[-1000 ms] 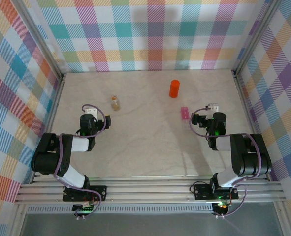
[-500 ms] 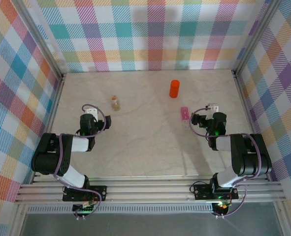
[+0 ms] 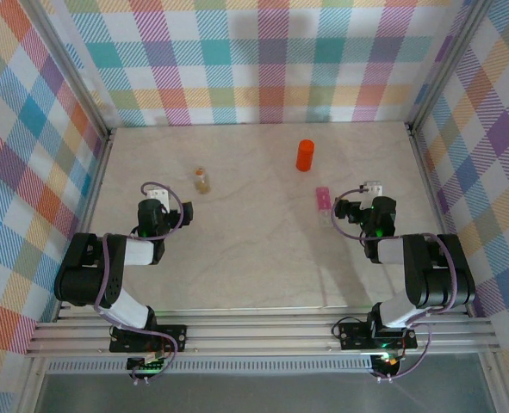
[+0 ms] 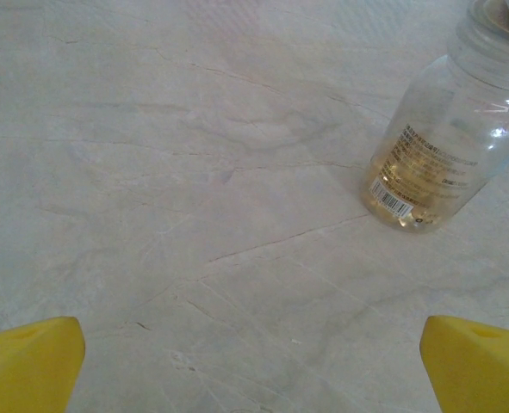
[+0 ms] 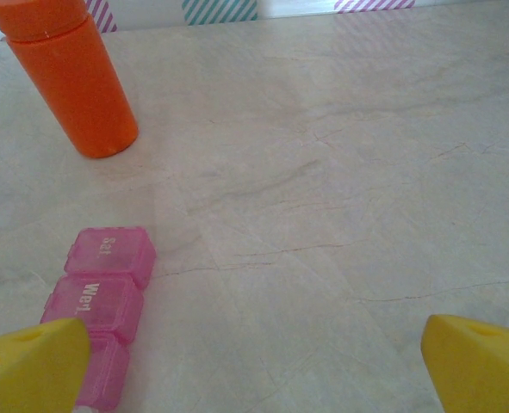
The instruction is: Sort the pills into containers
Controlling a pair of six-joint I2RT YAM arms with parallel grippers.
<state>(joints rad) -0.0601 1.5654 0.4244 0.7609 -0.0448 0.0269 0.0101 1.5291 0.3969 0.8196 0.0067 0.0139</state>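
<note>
The pink pill box point(image 3: 322, 200) lies flat right of the table's middle. In the right wrist view the pill box point(image 5: 103, 301) sits at the lower left, partly behind my left fingertip point(image 5: 30, 361). My right gripper point(image 5: 254, 366) point(image 3: 373, 188) stands open over bare table, just right of the box. A clear bottle point(image 3: 202, 180) with yellowish contents at its bottom stands upright, ahead and right of my open left gripper point(image 3: 155, 194). In the left wrist view the bottle point(image 4: 448, 146) is upper right and nothing lies between my left gripper's point(image 4: 254, 366) fingers. I make out no single pills.
An orange bottle point(image 3: 305, 155) stands upright beyond the pill box, top left in the right wrist view point(image 5: 69, 73). Checked walls point(image 3: 263, 60) enclose the marble table point(image 3: 254, 249) at the back and sides.
My left gripper has not moved. The right arm and all objects are where they were.
</note>
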